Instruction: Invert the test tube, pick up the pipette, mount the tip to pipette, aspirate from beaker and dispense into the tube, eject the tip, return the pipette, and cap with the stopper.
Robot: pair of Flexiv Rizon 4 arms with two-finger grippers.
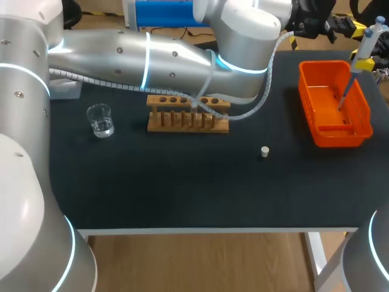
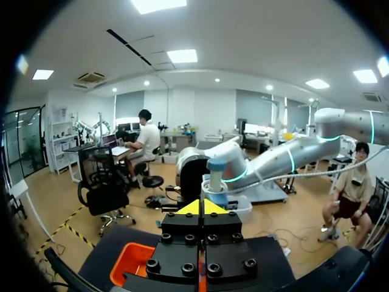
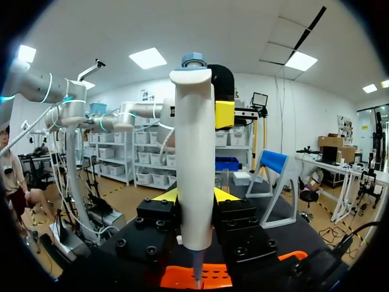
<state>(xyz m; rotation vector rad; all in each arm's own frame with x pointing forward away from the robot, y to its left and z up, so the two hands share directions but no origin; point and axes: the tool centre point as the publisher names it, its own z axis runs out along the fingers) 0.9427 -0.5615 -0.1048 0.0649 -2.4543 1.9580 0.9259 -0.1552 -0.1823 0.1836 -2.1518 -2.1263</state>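
Black table (image 1: 182, 194); my left arm (image 1: 152, 58) spans the rack (image 1: 188, 115), left gripper (image 2: 202, 208) clenched on nothing; orange basket (image 1: 334, 131) beyond; right gripper (image 3: 194, 196) grasps the pipette (image 3: 194, 152) upright above it; hazard: both arms crowd there, and a knock could tilt the pipette.

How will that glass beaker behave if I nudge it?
The beaker looks like clear glass, so probably fragile and slippery. It holds a little liquid; a quick push may slosh it. Squat and upright, it seems unlikely to tip.

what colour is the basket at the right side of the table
Orange. The basket shows best in the head view.
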